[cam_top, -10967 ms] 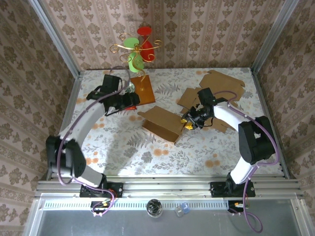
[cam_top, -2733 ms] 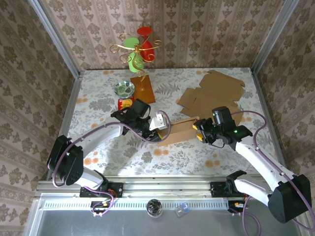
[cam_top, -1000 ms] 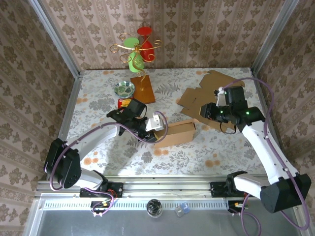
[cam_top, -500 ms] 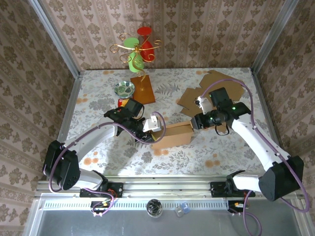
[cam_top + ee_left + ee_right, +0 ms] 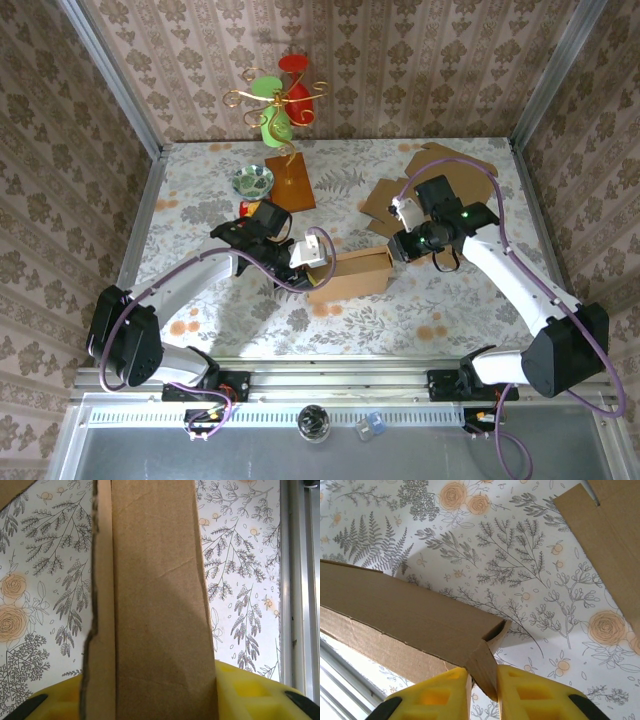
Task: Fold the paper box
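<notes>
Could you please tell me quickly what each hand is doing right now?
Left hand: closed on a wall of the brown cardboard box.
Right hand: closed on the same box's end flap.

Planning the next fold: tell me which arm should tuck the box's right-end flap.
Right. The right gripper pinches that flap of the box, its pads on either side, while the left gripper clamps the opposite end.
</notes>
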